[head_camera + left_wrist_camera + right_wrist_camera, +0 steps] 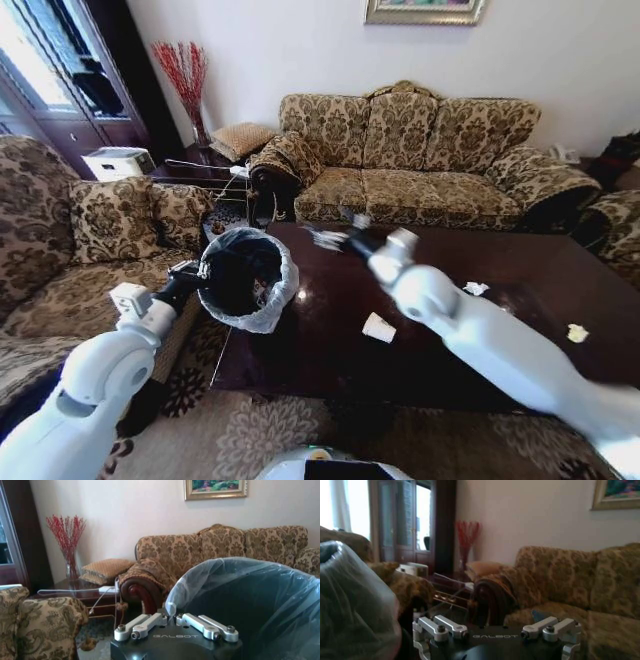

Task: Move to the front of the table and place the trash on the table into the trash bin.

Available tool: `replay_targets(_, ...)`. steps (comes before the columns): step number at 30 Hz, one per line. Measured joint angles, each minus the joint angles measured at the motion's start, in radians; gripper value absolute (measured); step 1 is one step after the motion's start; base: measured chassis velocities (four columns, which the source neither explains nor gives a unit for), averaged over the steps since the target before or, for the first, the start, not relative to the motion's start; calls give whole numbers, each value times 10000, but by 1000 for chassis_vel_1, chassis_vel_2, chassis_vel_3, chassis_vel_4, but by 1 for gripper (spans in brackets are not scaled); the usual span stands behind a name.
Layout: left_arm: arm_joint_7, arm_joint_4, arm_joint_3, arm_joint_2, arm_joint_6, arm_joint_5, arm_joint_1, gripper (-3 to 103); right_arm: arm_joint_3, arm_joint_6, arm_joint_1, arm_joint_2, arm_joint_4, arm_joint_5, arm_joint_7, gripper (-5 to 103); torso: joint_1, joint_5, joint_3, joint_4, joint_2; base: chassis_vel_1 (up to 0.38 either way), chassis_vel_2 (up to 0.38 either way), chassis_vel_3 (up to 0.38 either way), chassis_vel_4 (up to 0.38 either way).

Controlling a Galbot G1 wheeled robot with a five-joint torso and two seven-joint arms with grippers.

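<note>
My left gripper (200, 272) is shut on the left rim of the trash bin (245, 278), a black bin with a whitish bag that hangs at the table's left edge. The bag-lined bin (250, 600) looms right in front of the left wrist camera. My right gripper (335, 238) hovers open over the far left part of the dark table (480, 250), just right of the bin (350, 603); I see nothing between its fingers. Trash lies on the table: a white crumpled piece (378, 327), a small white bit (476, 288) and a yellowish bit (577, 333).
A patterned sofa (420, 150) stands behind the table and an armchair (90, 240) to the left. In the far left corner a side table (205, 160) holds a vase of red twigs (185, 80). Patterned carpet (250, 430) lies before the table.
</note>
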Motion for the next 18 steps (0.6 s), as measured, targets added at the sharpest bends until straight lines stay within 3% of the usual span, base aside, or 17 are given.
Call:
replay_targets(2, 66, -41, -109, -141, -1, 120, 137, 1, 367, 95, -843, -62, 30, -191, 117, 100, 0, -13, -1, -5, 1, 0, 0, 0, 0)
replay_targets(4, 66, -229, -385, -549, -18, 465, 551, 1, 907, 159, -2414, 235, -2, -670, 243, 100, -2, -1, 0, 31, 0, 0, 0, 0, 0)
replay_targets(7, 29, -232, -336, -602, -21, 553, 510, 1, 1492, 246, -3584, 641, -19, -1130, 424, 100, -3, -16, -2, 31, 2, 0, 0, 0, 0)
replay_targets(9, 32, -234, -205, -567, -21, 565, 402, 1, 1991, 300, -4680, 1252, -140, -1684, 579, 100, -3, -13, -1, 6, 1, 0, 0, 0, 0)
replay_targets(18, 124, -162, -66, -438, -25, 571, 332, 1, 2509, 342, -6205, 2722, -238, -2431, 1551, 100, -2, -11, -1, 12, 2, -8, -12, -12, -9)
